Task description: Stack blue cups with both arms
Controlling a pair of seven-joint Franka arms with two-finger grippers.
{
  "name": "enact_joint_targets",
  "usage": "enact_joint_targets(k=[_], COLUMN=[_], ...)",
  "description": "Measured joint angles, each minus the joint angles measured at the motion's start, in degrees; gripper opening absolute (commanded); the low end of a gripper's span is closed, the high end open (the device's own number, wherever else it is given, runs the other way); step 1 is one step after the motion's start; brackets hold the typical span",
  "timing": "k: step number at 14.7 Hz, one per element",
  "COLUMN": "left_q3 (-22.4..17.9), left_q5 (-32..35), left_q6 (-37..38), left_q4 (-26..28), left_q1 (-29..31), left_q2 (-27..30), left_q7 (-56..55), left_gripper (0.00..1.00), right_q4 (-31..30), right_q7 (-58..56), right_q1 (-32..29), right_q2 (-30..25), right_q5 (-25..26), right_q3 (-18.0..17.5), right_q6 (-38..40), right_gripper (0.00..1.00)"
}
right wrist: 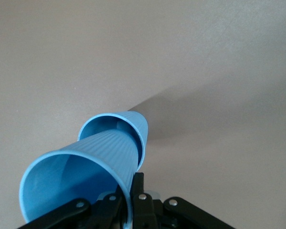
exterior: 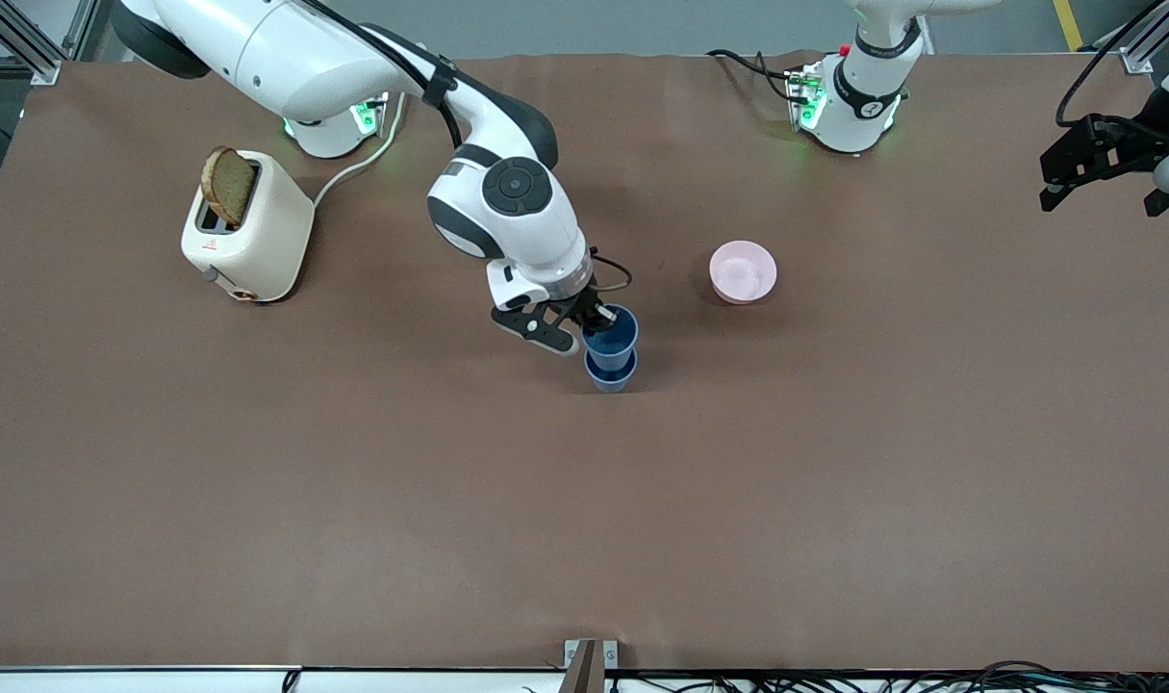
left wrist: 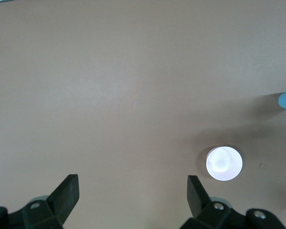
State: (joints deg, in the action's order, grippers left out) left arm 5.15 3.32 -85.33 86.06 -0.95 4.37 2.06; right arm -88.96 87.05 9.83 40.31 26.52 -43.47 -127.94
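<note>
Bench (exterior: 257, 500), brown and matte, is carrying a cream toaster (exterior: 249, 231) with a slice of bread (exterior: 229, 185) toward the right arm's end and a pink bowl (exterior: 743, 272) near the middle, while the left claw (exterior: 1104, 188) is waiting, fingers spread wide and holding nothing, over the left arm's end. Blue cups (exterior: 611, 348), mid-bench and nearer the front camera than the bowl: the right claw (exterior: 584, 327) is pinching the upper cup (right wrist: 81, 176) by its rim wall, one finger inside, and is seating it into the lower cup (right wrist: 133, 126). Both are looking light, thin-walled, faintly ribbed and easily squashed, so a gentle rim pinch is suiting them best.
</note>
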Motion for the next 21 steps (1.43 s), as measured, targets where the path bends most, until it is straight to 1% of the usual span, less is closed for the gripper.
enact_joint_targets(k=[1,2,3,6,8,10,13,15,16,17,18,19,21], left_q3=[0.0,0.0,0.0,0.0,0.1,0.5,0.6,0.6,0.6,0.6,0.6,0.6,0.6], left_q5=[0.0,0.0,0.0,0.0,0.0,0.0,0.0,0.0,0.0,0.0,0.0,0.0,0.0], left_q6=[0.0,0.0,0.0,0.0,0.0,0.0,0.0,0.0,0.0,0.0,0.0,0.0,0.0], left_q4=[0.0,0.0,0.1,0.2,0.3,0.5,0.6,0.6,0.6,0.6,0.7,0.7,0.7], left_q1=[0.0,0.0,0.0,-0.1,-0.5,-0.7,-0.7,-0.7,-0.8,-0.7,-0.7,-0.7,-0.7], left_q2=[0.0,0.0,0.0,0.0,-0.1,-0.2,-0.3,-0.3,-0.3,-0.3,-0.3,-0.3,-0.3], left_q7=[0.0,0.0,0.1,0.2,0.2,0.2,0.2,0.2,0.2,0.2,0.2,0.2,0.2], left_gripper=[1.00,1.00,1.00,1.00,1.00,1.00,1.00,1.00,1.00,1.00,1.00,1.00,1.00], right_q4=[0.0,0.0,0.2,1.7,2.7,3.5,3.9,3.9,3.9,3.9,3.9,3.9,3.8], right_q7=[0.0,0.1,0.1,-0.1,-4.2,-12.5,-24.3,-30.0,-33.5,-38.2,-43.9,-49.9,-59.7], right_q1=[0.0,0.0,0.0,-0.6,-2.6,-6.2,-13.1,-16.9,-17.9,-18.1,-17.9,-17.5,-16.5], right_q2=[0.1,0.1,0.1,0.0,-1.4,-5.1,-13.0,-17.6,-19.8,-22.4,-25.1,-27.9,-32.8], right_q5=[0.1,0.1,0.2,0.5,0.9,0.9,0.8,-1.1,-3.8,-7.5,-11.5,-15.4,-20.9], right_q3=[0.0,0.0,0.0,0.3,0.4,0.3,0.3,0.7,2.3,5.4,9.5,14.4,23.9], right_q6=[0.0,0.0,0.0,0.0,1.6,8.6,18.5,23.2,24.8,26.1,27.2,29.0,32.8], right_gripper=[0.94,0.99,1.00,1.00,1.00,1.00,1.00,1.00,1.00,1.00,1.00,1.00,1.00])
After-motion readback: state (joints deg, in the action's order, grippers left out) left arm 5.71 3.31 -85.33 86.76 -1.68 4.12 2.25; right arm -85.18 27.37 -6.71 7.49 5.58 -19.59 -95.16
